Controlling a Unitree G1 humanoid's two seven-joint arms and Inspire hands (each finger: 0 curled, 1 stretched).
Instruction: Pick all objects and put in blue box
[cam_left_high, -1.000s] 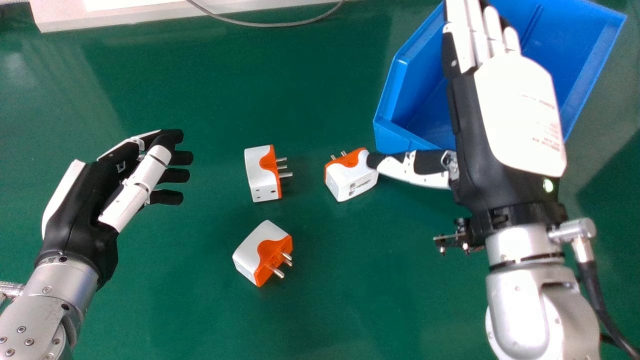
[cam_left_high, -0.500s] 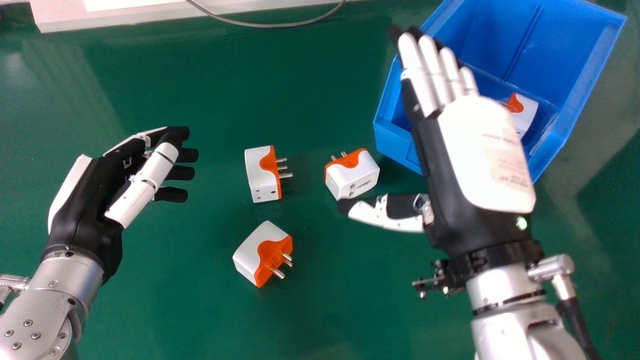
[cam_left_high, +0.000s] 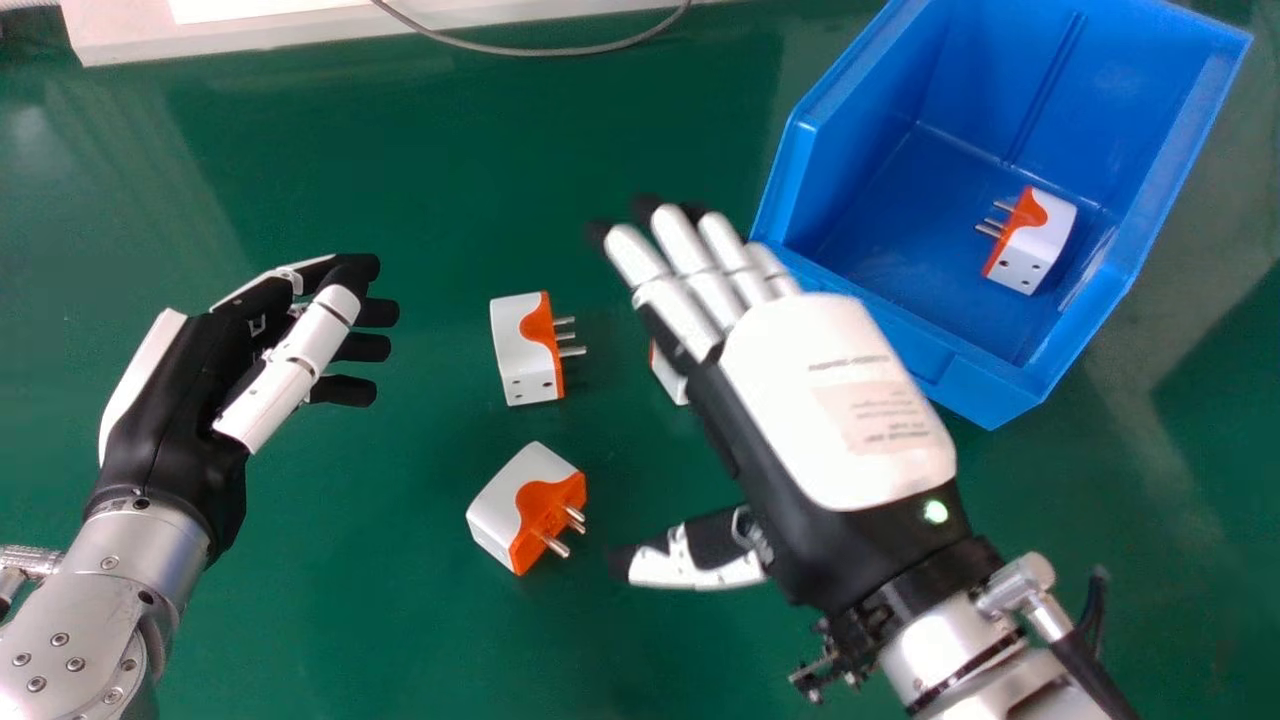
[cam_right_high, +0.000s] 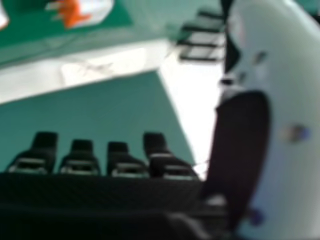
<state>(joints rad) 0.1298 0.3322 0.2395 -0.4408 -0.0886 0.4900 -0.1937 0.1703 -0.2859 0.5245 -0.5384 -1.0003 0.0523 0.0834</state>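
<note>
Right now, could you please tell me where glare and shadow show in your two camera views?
Head view: pale reflections on the green table, far left and right of the blue box, with a darker shadow at the right edge; right hand view: a washed-out white area beside the thumb of the right hand.

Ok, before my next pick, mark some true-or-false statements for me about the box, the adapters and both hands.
1. One adapter lies inside the blue box. True.
2. The right hand grips an adapter. False: the right hand is open, holding nothing.
3. Three adapters are outside the box. True.
4. The left hand is inside the box. False: the left hand is over the green tabletop.
</note>
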